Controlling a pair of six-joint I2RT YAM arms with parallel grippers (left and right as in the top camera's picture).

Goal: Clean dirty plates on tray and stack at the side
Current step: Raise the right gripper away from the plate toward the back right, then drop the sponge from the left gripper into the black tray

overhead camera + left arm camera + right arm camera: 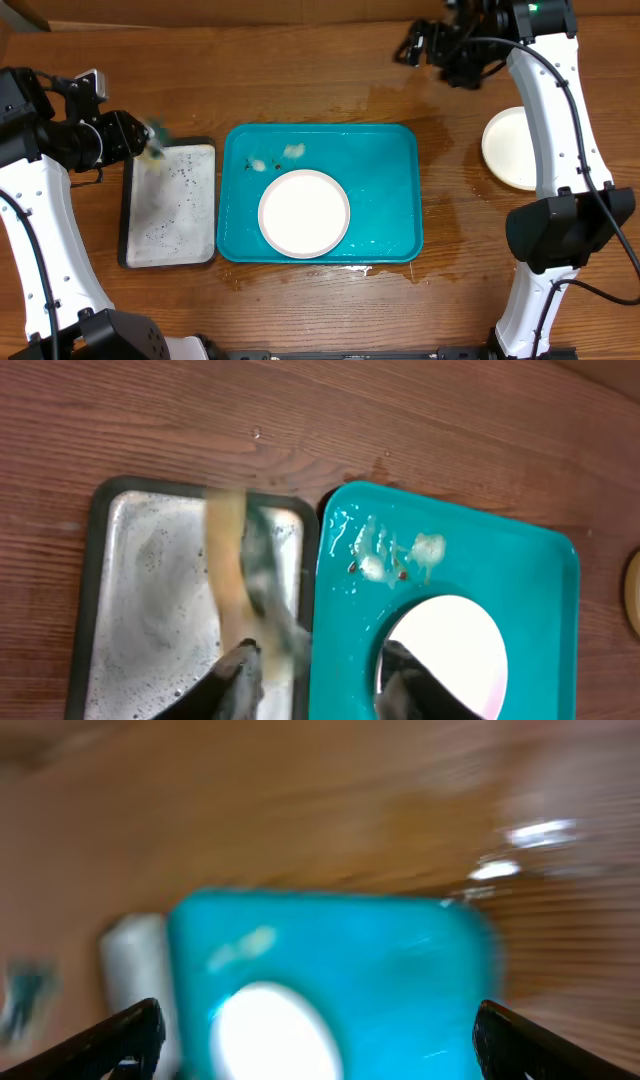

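Note:
One white plate [304, 212] lies in the teal tray [390, 160], and shows in the left wrist view as plate [450, 650] and, blurred, in the right wrist view as plate [270, 1035]. Another pale plate [505, 148] rests on the table at the right, partly behind my right arm. My left gripper [148, 140] hovers over the far corner of the soapy tray [170, 205], jaws apart. A blurred yellow-and-grey sponge [240, 570] hangs beside one finger [245, 670], over the soapy tray. My right gripper [412, 45] is raised at the back, wide open and empty.
Small food scraps and foam [280, 158] sit in the teal tray's far left part. Wet patches [400, 100] shine on the wood behind the tray. My right arm's base [560, 230] stands to the right of the tray.

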